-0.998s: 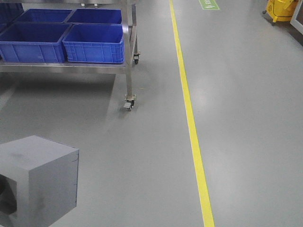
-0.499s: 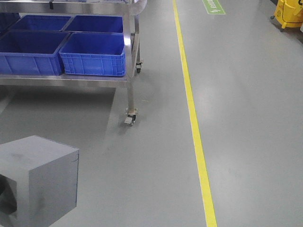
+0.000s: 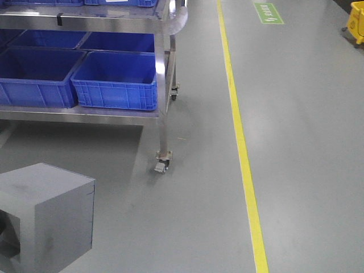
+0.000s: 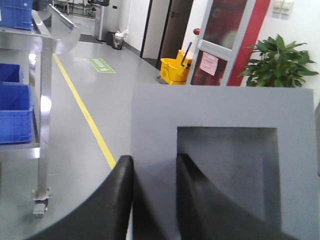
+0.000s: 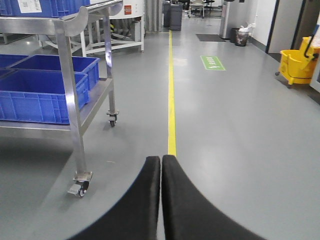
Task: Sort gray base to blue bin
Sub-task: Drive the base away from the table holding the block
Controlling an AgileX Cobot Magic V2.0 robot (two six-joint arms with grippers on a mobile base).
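since the earlier frames the steel cart (image 3: pixel 165 108) is coming lower and more to the right in the front view. its caster (image 3: pixel 161 166) and the yellow floor line (image 3: pixel 242 142) are shifting the same way, while the gray base (image 3: pixel 48 219) is keeping its place in the lower left corner. in the left wrist view the left gripper (image 4: pixel 154 165) is clamping on one wall of the gray base (image 4: pixel 220 165): one black finger (image 4: pixel 112 200) is pressing on the outside and the other is sitting inside the square recess. the block is hanging above the floor, well apart from the blue bin (image 3: pixel 114 94), which is resting on the lower shelf of the cart beside other blue bins (image 3: pixel 34 91). the right gripper (image 5: pixel 161 165) is holding its fingers together with nothing between them, pointing over the gray floor (image 5: pixel 240 130) toward the yellow line.
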